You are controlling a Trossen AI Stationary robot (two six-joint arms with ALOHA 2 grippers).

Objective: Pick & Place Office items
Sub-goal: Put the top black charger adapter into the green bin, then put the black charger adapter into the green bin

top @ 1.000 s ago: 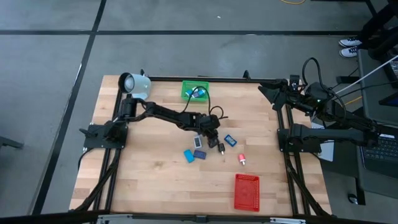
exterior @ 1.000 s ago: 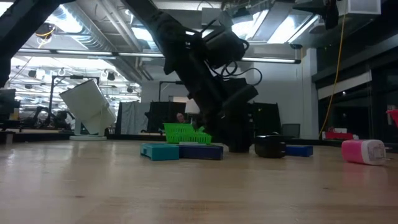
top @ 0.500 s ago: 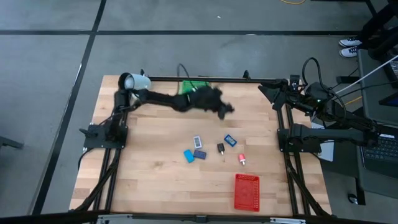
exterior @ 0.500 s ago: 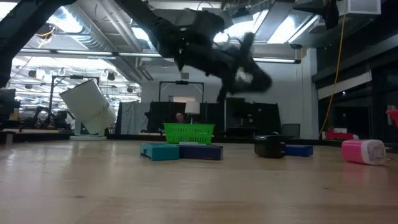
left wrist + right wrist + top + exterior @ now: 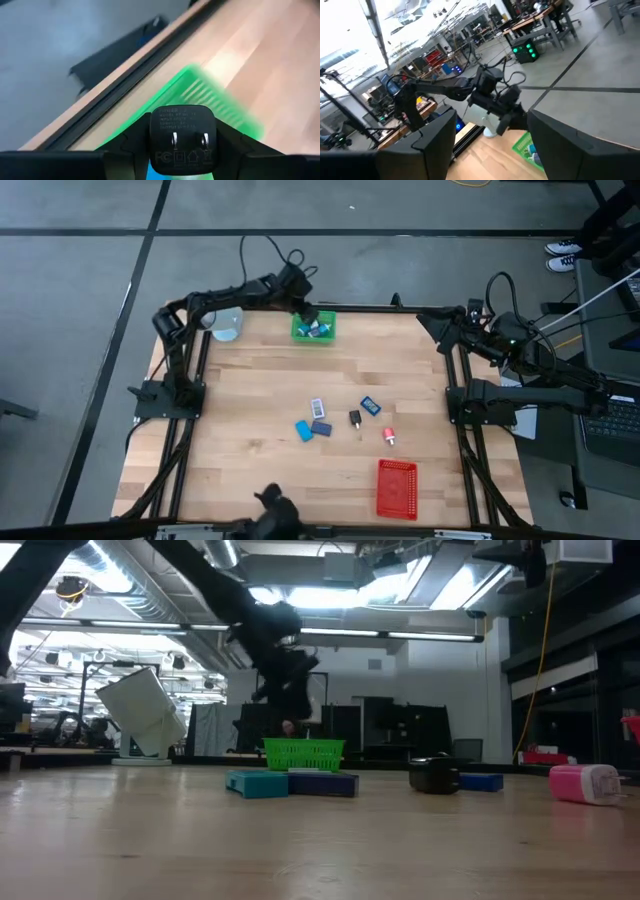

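Wooden table is seen w/ green mesh tray at far edge, red mesh tray near front-right. Office items are scattered approx. mid-table: blue rectangles, black piece, red-white piece. White lamp stands at far-left corner.

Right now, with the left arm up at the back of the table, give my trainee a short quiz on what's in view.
1. True or false: the left pincer holds a black plug-in charger above the green tray.
2. Which tray holds no items? A) green tray B) red tray
3. Fill in: the pink-white piece lies nearest the ____ tray.

Key: 1 true; 2 B; 3 red. The right pincer waits at the table's right edge, open.
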